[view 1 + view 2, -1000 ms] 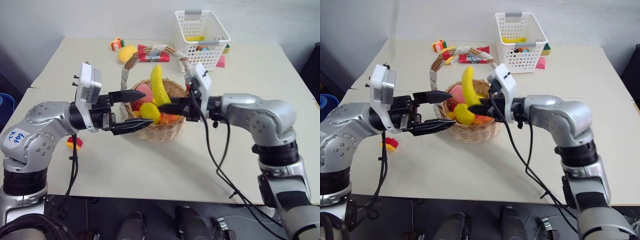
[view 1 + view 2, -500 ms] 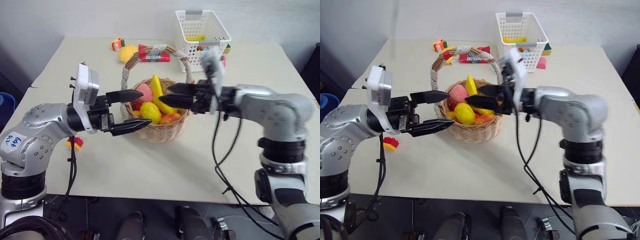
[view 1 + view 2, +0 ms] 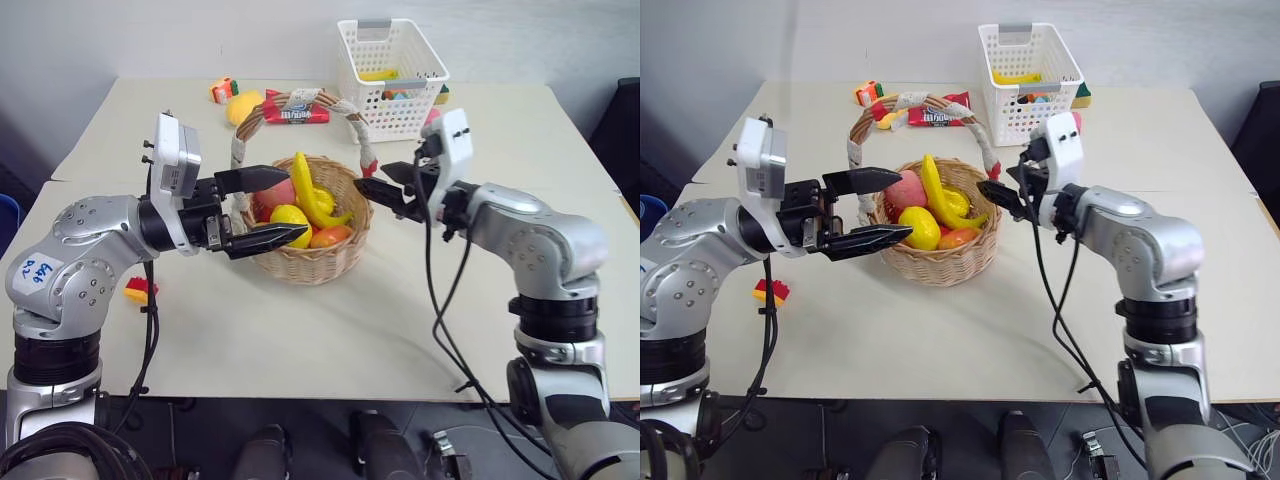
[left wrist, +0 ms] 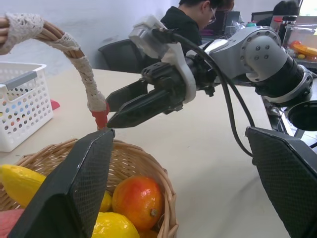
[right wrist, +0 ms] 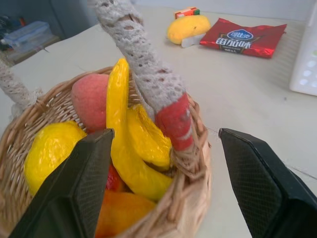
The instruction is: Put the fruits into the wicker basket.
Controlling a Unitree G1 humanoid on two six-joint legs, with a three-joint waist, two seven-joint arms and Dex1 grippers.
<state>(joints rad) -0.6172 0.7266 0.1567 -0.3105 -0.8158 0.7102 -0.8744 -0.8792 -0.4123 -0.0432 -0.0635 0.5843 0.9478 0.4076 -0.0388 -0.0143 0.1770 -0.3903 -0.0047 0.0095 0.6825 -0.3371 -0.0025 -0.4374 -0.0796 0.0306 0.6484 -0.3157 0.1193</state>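
1. The wicker basket [image 3: 315,245] is seen on the beige table [image 3: 330,330], between the two grippers, with its rim just beyond the tips of both.
2. The banana [image 3: 312,193] is lying in the basket, propped up with its upper end above the rim, just ahead of the right gripper [image 3: 385,192] and free of it.
3. A yellow lemon [image 3: 289,215] is resting in the basket directly in front of the left gripper [image 3: 255,205], beside a pink peach [image 3: 906,188] and an orange-red fruit [image 3: 331,236].
4. The basket's arched handle [image 3: 300,100], wrapped in whitish lace with red at one end, is seen rising above both grippers; its red end [image 5: 173,121] stands between the right gripper's fingers in the right wrist view, untouched.
5. The left gripper is held with its fingers spread wide and nothing between them, its tips over the basket's near rim.
6. The right gripper's jaws are parted and empty, and are pointed towards the basket from the opposite side.
7. Further from both grippers, past the basket, a red snack packet [image 3: 296,113], a yellow mango-shaped fruit [image 3: 241,104] and a small orange toy [image 3: 220,91] are lying on the table.
8. A white lattice basket [image 3: 392,62] with small items inside is standing beyond the right gripper.
9. A small red-and-yellow toy [image 3: 137,290] is lying below the left arm.
10. People seated at desks are visible in the left wrist view.
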